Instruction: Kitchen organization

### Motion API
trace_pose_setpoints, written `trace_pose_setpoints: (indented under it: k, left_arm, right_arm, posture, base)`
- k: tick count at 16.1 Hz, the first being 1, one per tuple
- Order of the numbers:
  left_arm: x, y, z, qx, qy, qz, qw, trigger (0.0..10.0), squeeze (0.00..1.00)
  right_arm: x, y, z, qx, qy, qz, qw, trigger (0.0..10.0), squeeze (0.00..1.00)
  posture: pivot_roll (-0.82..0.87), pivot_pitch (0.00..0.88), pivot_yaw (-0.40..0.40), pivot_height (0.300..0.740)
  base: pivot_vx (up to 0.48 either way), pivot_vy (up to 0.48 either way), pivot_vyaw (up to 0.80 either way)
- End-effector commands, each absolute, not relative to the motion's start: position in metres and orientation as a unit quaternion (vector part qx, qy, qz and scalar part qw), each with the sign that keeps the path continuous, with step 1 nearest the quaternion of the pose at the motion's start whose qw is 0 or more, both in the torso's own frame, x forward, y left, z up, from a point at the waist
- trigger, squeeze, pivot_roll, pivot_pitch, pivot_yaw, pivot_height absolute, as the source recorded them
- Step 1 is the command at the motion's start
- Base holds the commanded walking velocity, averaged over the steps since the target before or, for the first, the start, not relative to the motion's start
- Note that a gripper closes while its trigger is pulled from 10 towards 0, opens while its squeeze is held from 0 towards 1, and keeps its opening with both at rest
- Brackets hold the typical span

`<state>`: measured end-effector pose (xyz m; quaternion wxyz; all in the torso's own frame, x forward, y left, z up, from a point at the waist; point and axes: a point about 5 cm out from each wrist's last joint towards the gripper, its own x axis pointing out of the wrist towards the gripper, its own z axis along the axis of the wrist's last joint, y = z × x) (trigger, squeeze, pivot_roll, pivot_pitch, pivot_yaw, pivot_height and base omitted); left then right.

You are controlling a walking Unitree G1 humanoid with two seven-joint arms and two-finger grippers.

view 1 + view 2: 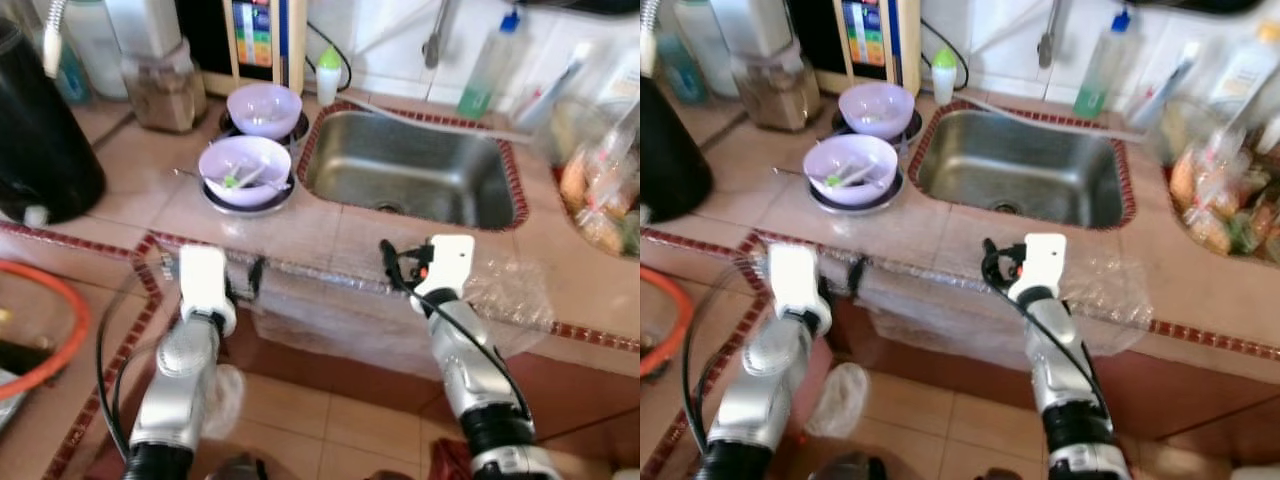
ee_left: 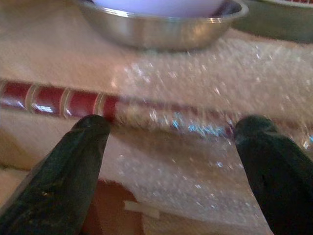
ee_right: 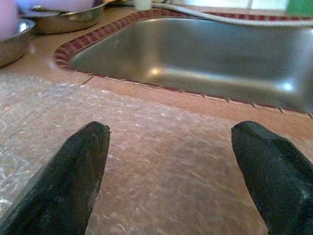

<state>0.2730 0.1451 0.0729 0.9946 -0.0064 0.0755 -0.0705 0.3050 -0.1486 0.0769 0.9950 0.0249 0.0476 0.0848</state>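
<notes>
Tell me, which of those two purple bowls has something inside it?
Both. The purple bowl nearer the counter's front edge, closer to the left claw, holds utensils, one with a green bit. The purple bowl behind it, nearer the wall, has small whitish bits in it.
</notes>
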Motion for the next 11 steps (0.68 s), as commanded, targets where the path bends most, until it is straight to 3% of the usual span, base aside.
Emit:
trace_pose_setpoints:
  k: [1, 4, 5, 8, 11]
  left_arm:
    - [0.276, 0.145, 0.08, -0.007, 0.066, -0.072, 0.995, 10.0, 0.0]
    - [0.278, 0.144, 0.097, -0.002, 0.008, -0.062, 0.998, 10.0, 0.0]
    - [0.278, 0.148, 0.105, 0.016, -0.022, -0.05, 0.998, 10.0, 0.0]
    - [0.273, 0.147, 0.116, 0.063, -0.067, -0.059, 0.994, 10.0, 0.0]
    - [0.265, 0.149, 0.123, 0.066, -0.08, -0.052, 0.993, 10.0, 0.0]
  right_arm:
    - [0.304, -0.147, 0.074, 0.015, 0.053, 0.09, 0.994, 10.0, 0.0]
    - [0.303, -0.144, 0.085, 0.032, 0.028, 0.117, 0.992, 10.0, 0.0]
    - [0.302, -0.145, 0.086, 0.006, 0.023, 0.111, 0.993, 10.0, 0.0]
    - [0.304, -0.144, 0.079, 0.043, 0.034, 0.118, 0.991, 10.0, 0.0]
    - [0.303, -0.15, 0.081, 0.022, 0.025, 0.11, 0.993, 10.0, 0.0]
  posture:
    - [0.04, 0.0, -0.016, 0.74]
    - [0.0, 0.0, 0.031, 0.74]
    - [0.0, 0.0, 0.033, 0.74]
    - [0.01, 0.0, 0.041, 0.74]
    - [0.02, 0.0, 0.014, 0.74]
  base:
    - [0.0, 0.0, 0.0]
    - [0.0, 0.0, 0.0]
    - [0.0, 0.0, 0.0]
    - [0.0, 0.0, 0.0]
    - [0.0, 0.0, 0.0]
